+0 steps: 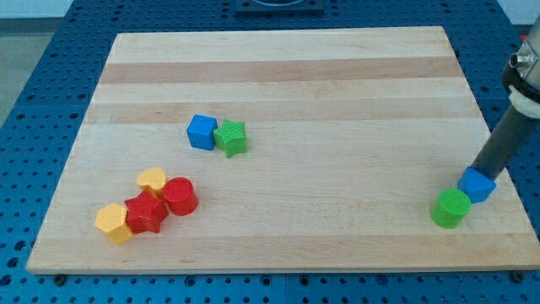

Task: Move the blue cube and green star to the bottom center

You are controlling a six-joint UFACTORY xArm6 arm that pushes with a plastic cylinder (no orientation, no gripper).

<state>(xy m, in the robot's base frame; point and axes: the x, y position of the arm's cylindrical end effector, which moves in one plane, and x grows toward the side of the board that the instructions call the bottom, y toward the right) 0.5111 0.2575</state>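
Note:
The blue cube [202, 132] sits left of the board's centre, touching the green star [230, 138] on its right. My rod comes down from the view's right edge, and my tip [479, 174] rests at the top of a second blue block [477, 186] near the board's lower right. That is far to the right of the blue cube and green star.
A green cylinder [451, 208] touches the second blue block at its lower left. At lower left cluster a yellow heart [152, 179], a red cylinder [180, 196], a red star [145, 213] and a yellow hexagon [113, 223]. The wooden board [278, 76] lies on a blue pegboard.

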